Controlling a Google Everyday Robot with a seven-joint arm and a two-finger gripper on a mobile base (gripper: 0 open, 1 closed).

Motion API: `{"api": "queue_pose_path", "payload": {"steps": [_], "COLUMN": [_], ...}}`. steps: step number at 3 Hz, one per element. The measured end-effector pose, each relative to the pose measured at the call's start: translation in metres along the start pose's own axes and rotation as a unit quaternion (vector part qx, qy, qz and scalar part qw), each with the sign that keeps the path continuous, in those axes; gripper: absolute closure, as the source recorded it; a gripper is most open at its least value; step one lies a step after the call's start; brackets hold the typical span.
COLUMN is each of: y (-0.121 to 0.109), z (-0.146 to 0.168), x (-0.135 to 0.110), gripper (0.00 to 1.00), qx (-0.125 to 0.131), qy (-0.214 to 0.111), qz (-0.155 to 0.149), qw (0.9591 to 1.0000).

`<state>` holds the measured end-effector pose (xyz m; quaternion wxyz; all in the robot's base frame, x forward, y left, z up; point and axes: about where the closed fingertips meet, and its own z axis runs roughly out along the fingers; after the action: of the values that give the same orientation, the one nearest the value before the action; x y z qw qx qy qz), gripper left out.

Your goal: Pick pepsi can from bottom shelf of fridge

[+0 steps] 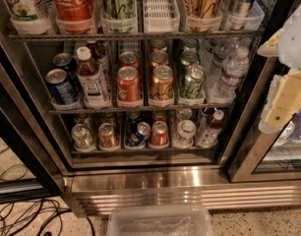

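The fridge [140, 181] stands open in front of me, with a steel frame and a ribbed base grille. The bottom shelf [140, 151] is a narrow wire rack holding several cans and bottles. The pepsi can [138, 133] is dark blue with a silver top and leans tilted in the middle lane, between an orange-gold can [107, 135] and a red can [159, 133]. My gripper [276, 116], white above with pale yellow fingers, hangs at the right edge in front of the neighbouring glass door. It is well right of the pepsi can and level with the middle and bottom shelves, holding nothing that shows.
The middle shelf [140, 107] holds blue cans [60, 85], red and orange cans and water bottles [230, 73]. A clear plastic bin [160, 220] sits on the floor before the grille. Cables [22, 215] lie at lower left. A second glass door [249, 151] stands at right.
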<state>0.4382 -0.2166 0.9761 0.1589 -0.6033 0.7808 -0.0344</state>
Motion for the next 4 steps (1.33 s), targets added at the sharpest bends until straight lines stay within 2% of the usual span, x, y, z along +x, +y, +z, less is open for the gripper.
{"api": "queue_pose_path", "payload": {"steps": [1, 2, 4], "y": [0.0, 0.019, 0.095], "z": [0.001, 0.034, 0.139], "x": [-0.002, -0.001, -0.014], "gripper": [0.0, 0.0, 0.0], "qx": [0.001, -0.021, -0.059], "qy": [0.0, -0.001, -0.027], "qz": [0.0, 0.002, -0.027], "qw": [1.0, 0.9998, 0.9975]}}
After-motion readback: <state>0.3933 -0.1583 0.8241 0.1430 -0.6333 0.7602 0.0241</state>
